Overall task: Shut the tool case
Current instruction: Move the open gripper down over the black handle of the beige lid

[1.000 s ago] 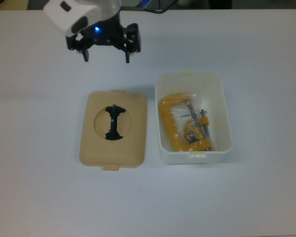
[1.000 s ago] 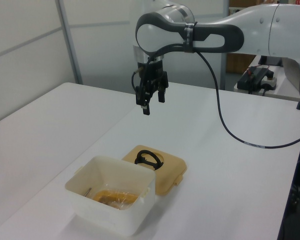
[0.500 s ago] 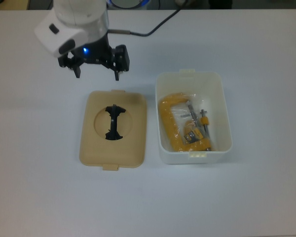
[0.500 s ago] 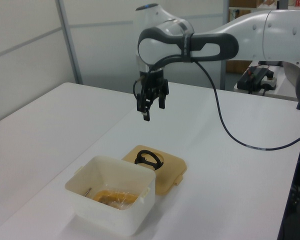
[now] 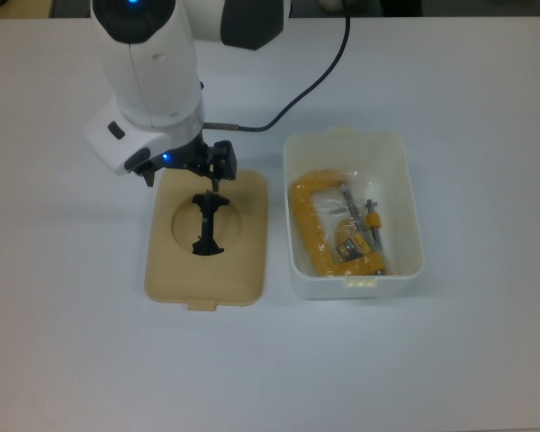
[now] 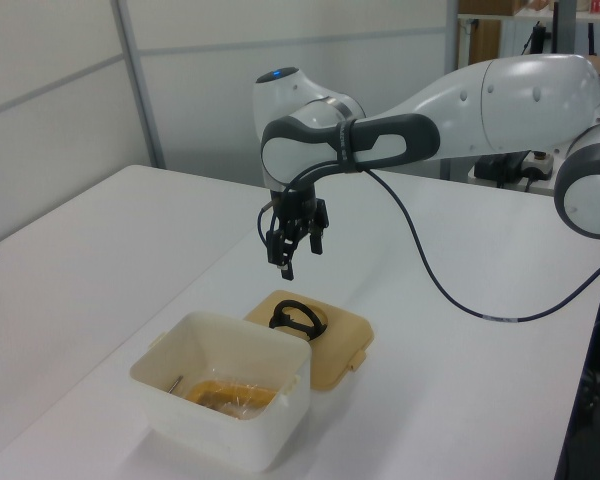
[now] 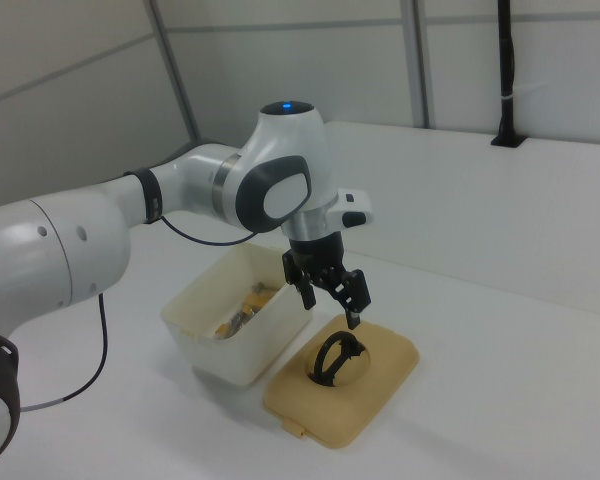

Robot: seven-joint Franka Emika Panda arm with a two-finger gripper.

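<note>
The black two-finger gripper (image 5: 182, 175) hangs in the air with its fingers spread apart, holding nothing, above the far edge of the tan plastic lid (image 5: 207, 237). This lid, with a round recess and a black handle (image 5: 205, 225), lies flat on the white table (image 5: 72, 342). Just beside it, on the top view's right, stands the open white rectangular plastic box (image 5: 354, 214), with a yellow clamp in a clear bag (image 5: 335, 230) inside.

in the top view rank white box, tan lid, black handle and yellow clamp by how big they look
1. white box, largest, though only slightly ahead of the lid
2. tan lid
3. yellow clamp
4. black handle, smallest
</note>
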